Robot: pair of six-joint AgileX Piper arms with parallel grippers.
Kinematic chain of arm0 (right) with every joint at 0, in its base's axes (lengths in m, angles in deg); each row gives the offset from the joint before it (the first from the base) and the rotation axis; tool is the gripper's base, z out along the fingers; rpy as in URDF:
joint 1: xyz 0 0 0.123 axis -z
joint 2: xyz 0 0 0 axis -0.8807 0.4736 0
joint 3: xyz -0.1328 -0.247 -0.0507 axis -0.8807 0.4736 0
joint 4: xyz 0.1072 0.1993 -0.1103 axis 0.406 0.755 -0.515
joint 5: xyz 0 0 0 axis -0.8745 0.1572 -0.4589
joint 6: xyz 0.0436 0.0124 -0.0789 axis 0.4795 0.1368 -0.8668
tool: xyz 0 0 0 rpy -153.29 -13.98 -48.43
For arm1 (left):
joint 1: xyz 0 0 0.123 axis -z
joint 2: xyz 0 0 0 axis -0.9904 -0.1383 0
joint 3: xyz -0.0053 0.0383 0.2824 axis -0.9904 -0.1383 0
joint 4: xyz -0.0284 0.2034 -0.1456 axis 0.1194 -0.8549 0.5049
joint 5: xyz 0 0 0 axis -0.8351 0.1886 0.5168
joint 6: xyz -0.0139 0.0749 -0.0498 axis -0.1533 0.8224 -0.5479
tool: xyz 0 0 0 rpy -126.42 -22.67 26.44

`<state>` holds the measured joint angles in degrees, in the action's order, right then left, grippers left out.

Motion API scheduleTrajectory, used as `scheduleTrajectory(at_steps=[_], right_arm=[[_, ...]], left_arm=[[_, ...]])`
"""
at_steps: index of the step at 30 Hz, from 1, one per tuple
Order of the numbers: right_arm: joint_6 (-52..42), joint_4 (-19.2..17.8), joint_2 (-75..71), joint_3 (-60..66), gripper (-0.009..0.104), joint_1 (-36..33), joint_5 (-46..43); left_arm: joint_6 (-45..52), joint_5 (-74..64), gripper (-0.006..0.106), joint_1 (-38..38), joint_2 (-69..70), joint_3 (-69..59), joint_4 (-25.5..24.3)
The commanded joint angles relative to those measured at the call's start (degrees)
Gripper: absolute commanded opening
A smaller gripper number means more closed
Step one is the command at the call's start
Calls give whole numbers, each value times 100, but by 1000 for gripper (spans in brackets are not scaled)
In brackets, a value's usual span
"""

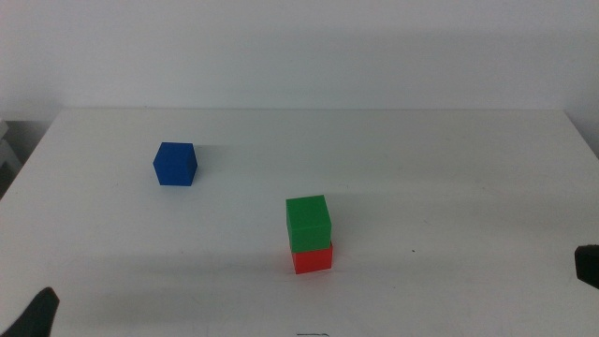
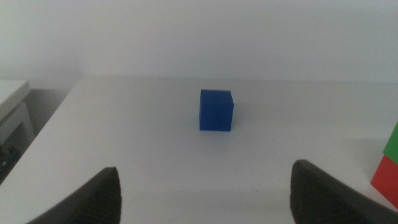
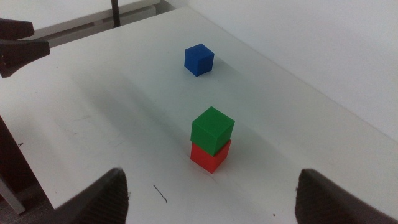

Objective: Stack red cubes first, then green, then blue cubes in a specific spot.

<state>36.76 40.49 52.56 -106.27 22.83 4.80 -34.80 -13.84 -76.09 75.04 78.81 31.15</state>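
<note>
Blue cube (image 1: 175, 164), at 10 o'clock from green-on-red stack (image 1: 309, 236), looks light, rigid: pinch flat opposite sides; left pincer (image 2: 205, 193) wide open, empty.

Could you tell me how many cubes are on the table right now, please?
3. The green cube sits on the red cube near the table's front middle; the blue cube stands alone, farther back toward the left arm's side. None appears hidden.

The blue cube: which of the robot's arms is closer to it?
The left. The blue cube sits on the left half of the table, straight ahead of the left gripper and apart from it. The right gripper waits at the far right edge, beyond the stack.
</note>
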Motion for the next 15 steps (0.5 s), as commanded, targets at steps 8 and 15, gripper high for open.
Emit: scheduleTrajectory(at_steps=[8,15], right_arm=[[-25,7,23,-122,89,29,-413],[-25,7,23,-122,89,29,-401]], left_arm=[[-43,-1777,92,96,-3329,3524,34],[-38,-3974,92,90,-5569,5806,120]])
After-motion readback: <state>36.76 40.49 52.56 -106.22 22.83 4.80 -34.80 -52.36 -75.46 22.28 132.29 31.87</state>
